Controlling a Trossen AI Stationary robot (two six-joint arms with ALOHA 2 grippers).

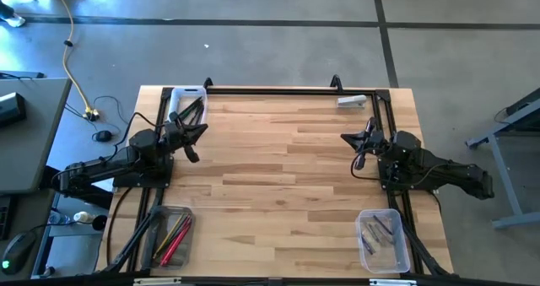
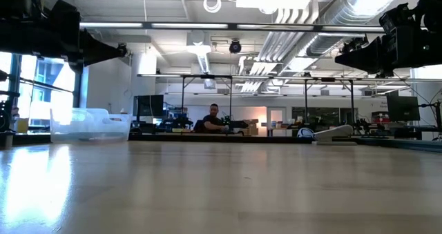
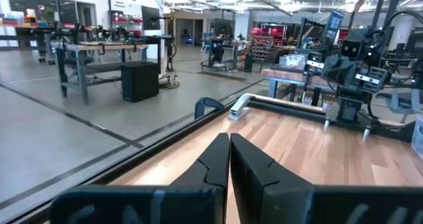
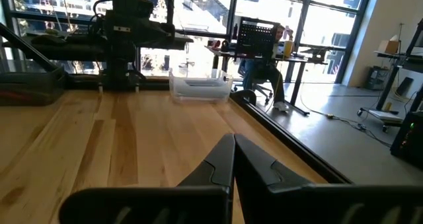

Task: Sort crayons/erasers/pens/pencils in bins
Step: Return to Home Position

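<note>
On the pale wooden counter (image 1: 287, 176), the left arm's fingers (image 3: 213, 166) and right arm's fingers (image 4: 217, 166) are pinched together, empty; both arms are already at rest, so probably no parking is needed.

A grey concrete floor (image 1: 253, 58), workbenches (image 3: 99, 47), bright ceiling ducts (image 2: 324, 10) and tall sunlit windows (image 4: 198, 6) fill the room.
</note>
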